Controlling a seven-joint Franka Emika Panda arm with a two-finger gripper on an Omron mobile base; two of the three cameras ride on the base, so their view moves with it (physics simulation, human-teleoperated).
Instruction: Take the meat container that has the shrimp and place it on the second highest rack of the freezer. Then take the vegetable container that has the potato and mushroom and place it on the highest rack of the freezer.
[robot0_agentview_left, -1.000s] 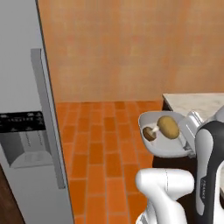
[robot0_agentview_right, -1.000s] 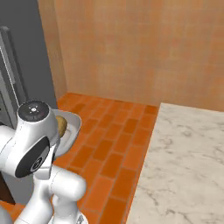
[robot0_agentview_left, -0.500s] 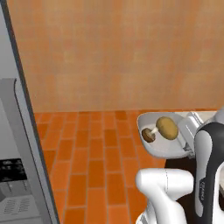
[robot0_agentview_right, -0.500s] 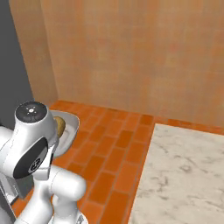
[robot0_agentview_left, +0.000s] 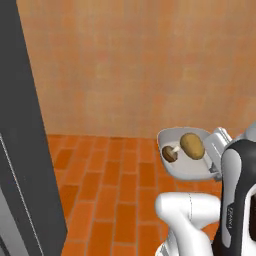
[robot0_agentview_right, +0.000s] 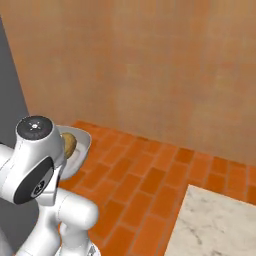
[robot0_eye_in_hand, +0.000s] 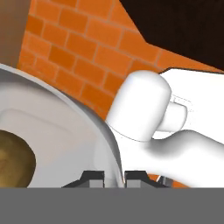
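The base is turning, so both base views are sweeping across the room: the freezer (robot0_agentview_left: 22, 150), whose black dispenser panel was showing a moment ago, is now sliding off to the left edge as a dark grey slab, while the tub is keeping its place beside the arm. The orange brick floor (robot0_agentview_left: 115, 190) and the tan wall (robot0_agentview_right: 150, 65) are taking up most of the scene, and a corner of a marble counter (robot0_agentview_right: 215, 225) is showing at the lower right of the right base view. The pale grey vegetable container (robot0_agentview_left: 186, 167) is riding in the air above the floor, carrying 2 items: the potato (robot0_agentview_left: 192, 145) and, just beside it, the smaller mushroom (robot0_agentview_left: 170, 153). The gripper (robot0_eye_in_hand: 114, 176) is pinching the container's rim, its 2 fingertips (robot0_eye_in_hand: 94, 177) closed tightly on the thin wall.
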